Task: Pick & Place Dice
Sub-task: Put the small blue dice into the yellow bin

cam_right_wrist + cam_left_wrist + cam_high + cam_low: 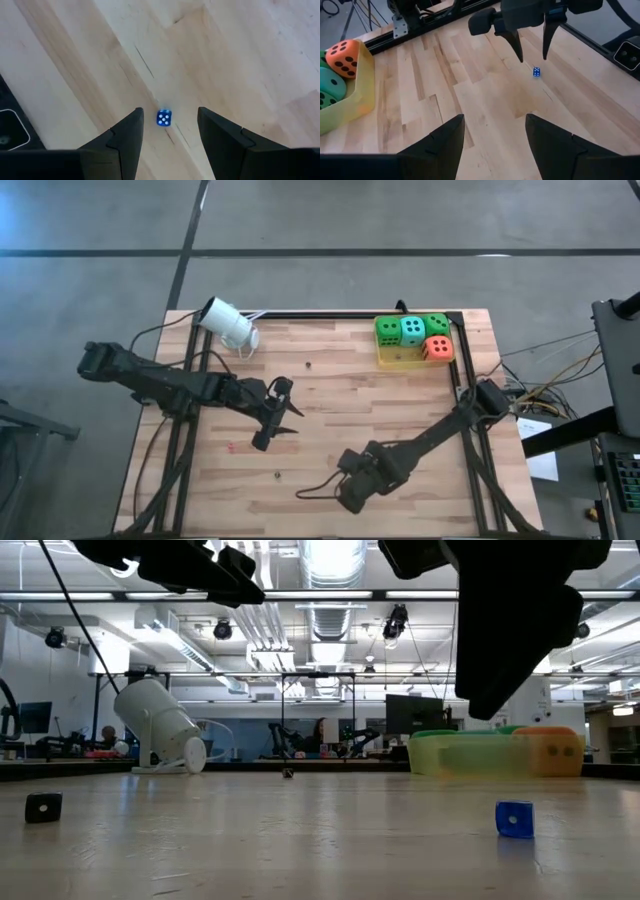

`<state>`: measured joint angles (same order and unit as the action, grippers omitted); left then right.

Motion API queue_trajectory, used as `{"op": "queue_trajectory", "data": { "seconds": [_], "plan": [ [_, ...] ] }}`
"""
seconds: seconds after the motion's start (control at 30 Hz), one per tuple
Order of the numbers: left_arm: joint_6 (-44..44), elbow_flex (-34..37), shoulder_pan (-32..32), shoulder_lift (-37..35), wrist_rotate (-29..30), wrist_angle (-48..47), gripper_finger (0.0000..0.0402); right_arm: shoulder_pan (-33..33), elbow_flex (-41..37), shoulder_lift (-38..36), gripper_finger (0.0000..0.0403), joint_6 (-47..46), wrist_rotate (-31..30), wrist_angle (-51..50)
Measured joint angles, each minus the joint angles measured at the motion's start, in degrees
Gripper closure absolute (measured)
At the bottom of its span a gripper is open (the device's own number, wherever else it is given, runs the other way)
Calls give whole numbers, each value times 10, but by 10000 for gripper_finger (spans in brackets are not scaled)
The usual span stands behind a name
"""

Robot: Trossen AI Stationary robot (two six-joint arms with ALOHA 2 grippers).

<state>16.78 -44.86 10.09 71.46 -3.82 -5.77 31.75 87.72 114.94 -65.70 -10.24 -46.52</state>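
Small blue die (164, 118) on table (225, 60) between open right gripper (167, 135) fingers.

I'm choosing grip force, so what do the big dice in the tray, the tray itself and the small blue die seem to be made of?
Big dice: probably foam, matte with rounded corners. Tray: apparently translucent yellow plastic, the dice showing through its wall. Small blue die: likely hard plastic, sharp-edged, slightly glossy.
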Motion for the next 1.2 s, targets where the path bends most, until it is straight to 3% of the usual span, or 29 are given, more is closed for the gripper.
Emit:
{"op": "queue_trajectory", "data": {
  "seconds": [1.0,1.2],
  "plan": [
    [9,-2,0,0,0,3,189,7,-8,1,220,27,-4,0],
    [10,-2,0,0,0,3,188,6,-39,4,220,25,6,51]
  ]
}}
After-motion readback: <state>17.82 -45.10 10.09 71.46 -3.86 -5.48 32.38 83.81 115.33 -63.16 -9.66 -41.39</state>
